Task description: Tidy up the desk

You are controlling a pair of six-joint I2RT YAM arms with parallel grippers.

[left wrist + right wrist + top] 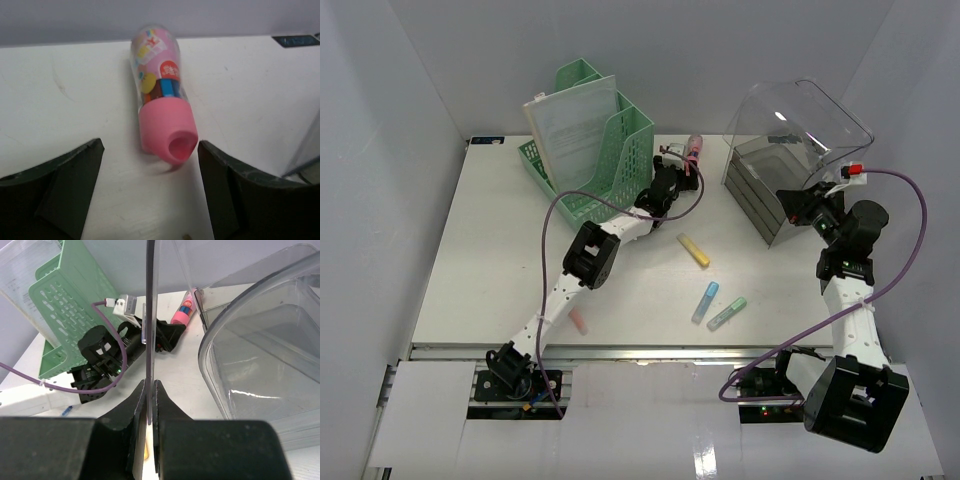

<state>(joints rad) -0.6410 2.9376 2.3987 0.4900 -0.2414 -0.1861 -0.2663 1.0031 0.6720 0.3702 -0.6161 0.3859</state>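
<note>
On the white desk (490, 250) a pink-capped bottle (161, 95) lies on its side, cap toward my left gripper (150, 167). That gripper is open; the cap sits just ahead of its fingertips and touches neither finger. In the top view the left gripper (673, 165) is at the back of the desk beside the bottle (695, 145). My right gripper (150, 385) is shut on the thin edge of the clear lid (149, 310) of a clear plastic box (770, 195), and the lid (810, 115) stands raised.
A green file rack (595, 150) with papers stands at the back left, close to the left arm. Yellow (694, 250), blue (705, 301) and green (727, 313) highlighters lie mid-desk. A small pink item (578, 321) lies near the left arm's base.
</note>
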